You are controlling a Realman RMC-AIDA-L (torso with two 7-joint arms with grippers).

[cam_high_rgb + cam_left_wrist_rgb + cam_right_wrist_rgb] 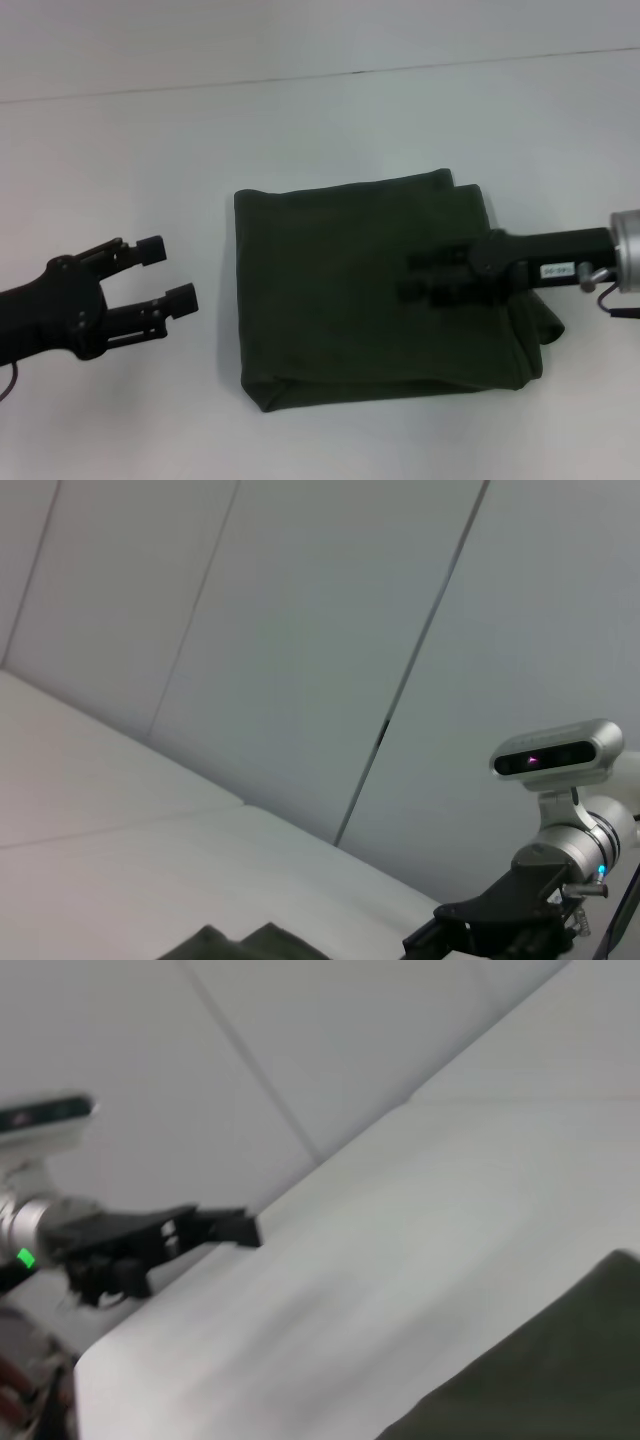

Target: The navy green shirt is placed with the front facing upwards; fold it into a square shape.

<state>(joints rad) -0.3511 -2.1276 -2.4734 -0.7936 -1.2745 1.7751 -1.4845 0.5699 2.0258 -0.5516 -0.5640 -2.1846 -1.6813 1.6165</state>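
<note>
1. Fingers (168,275) of the left gripper (172,274) stand spread wide with nothing between them — it hovers over bare white table (120,160), just left of the cloth and apart from it.
2. Largest on the table is the navy green shirt (330,290), folded into a rough square near the middle. Its plain dark side faces up, layered edges show along the far right corner, and a loose bulge hangs out at the right edge.
3. Reaching in from the right, the right gripper (425,277) lies over the shirt's right half. Whether its black fingers are parted, or touch the cloth, I cannot tell.
4. Only the left wrist view shows the right arm's wrist camera (556,752); a small strip of shirt (235,946) sits at its border.
5. Only the right wrist view shows the left gripper (235,1228) from the side — and a dark corner of shirt (540,1370) close by.
</note>
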